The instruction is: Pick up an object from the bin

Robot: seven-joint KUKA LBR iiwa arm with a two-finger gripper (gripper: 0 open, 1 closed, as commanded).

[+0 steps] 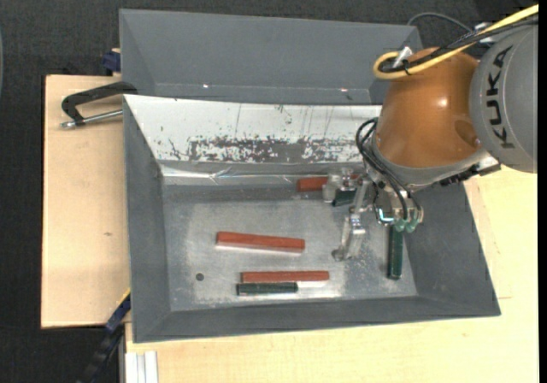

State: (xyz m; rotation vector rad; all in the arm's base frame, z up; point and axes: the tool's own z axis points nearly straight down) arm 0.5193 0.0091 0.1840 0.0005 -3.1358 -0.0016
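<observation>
We judge this the approach — our hand (pixel 373 234), fingers spread and empty, hangs just beside the dark green bar (pixel 394 257) by the right wall of the bin (pixel 449 253) — next it must straddle the bar and close.

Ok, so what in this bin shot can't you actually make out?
In the camera view:
Right end of the small red-brown piece by the back wall: hidden behind the end effector.
Upper end of the dark green stick at right: covered by the end effector.
The dark speck on the bin floor: too small to identify.
</observation>
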